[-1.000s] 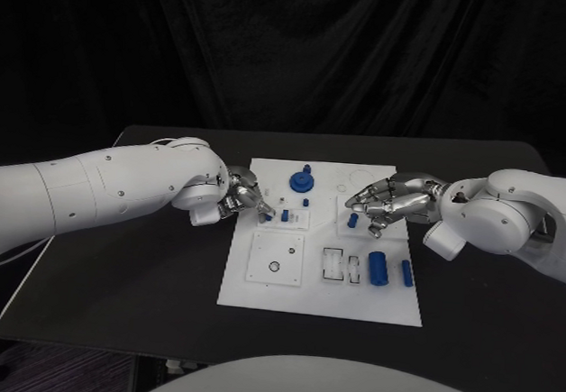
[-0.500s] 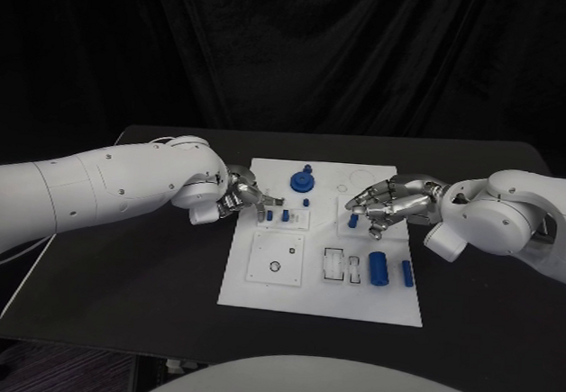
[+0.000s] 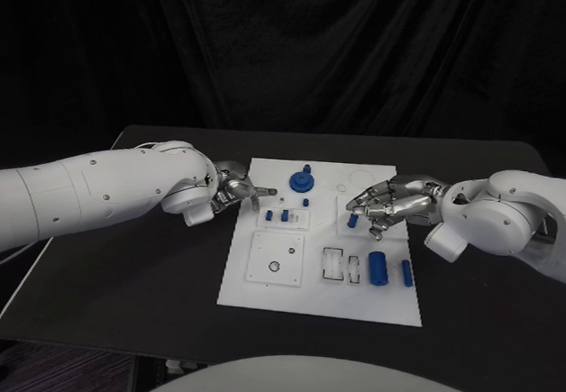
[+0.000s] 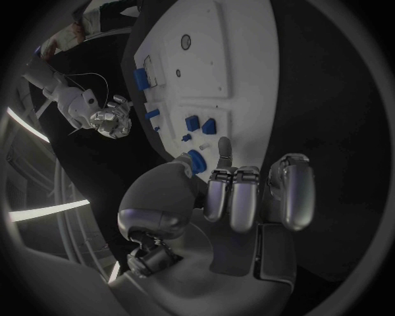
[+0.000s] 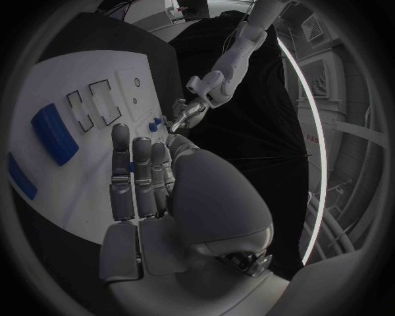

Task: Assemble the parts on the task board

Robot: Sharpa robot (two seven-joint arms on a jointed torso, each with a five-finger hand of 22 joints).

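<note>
On the black bench (image 3: 135, 267) the white task board (image 3: 266, 290) lies square in the middle, both arms reaching in over its far half, and most of the risk comes from how crowded that end is. Left hand (image 3: 235, 193) hangs at the board's left edge, fingers loosely apart with nothing between them as far as the wrist view shows; right hand (image 3: 389, 202) hovers over the right side with its fingers extended close together above a small upright blue peg (image 3: 353, 221), and I cannot tell whether it touches or holds that peg — the fingers hide it. If the right hand descends off-line it could tip the peg or nudge it out of its seat. Largest of the loose pieces, the blue cylinder (image 3: 377, 268) and the slimmer blue bar (image 3: 407, 272) lie on the board's near right, under the right forearm's path; a low sweep there would likely roll them off the board. The blue knob (image 3: 302, 180) stands at the far edge between the two hands, and the two small blue pegs (image 3: 276, 215) stand just beside the left fingertips — a careless reach could knock them over or make the hands collide. Any sideways push might also slide the board itself.
</note>
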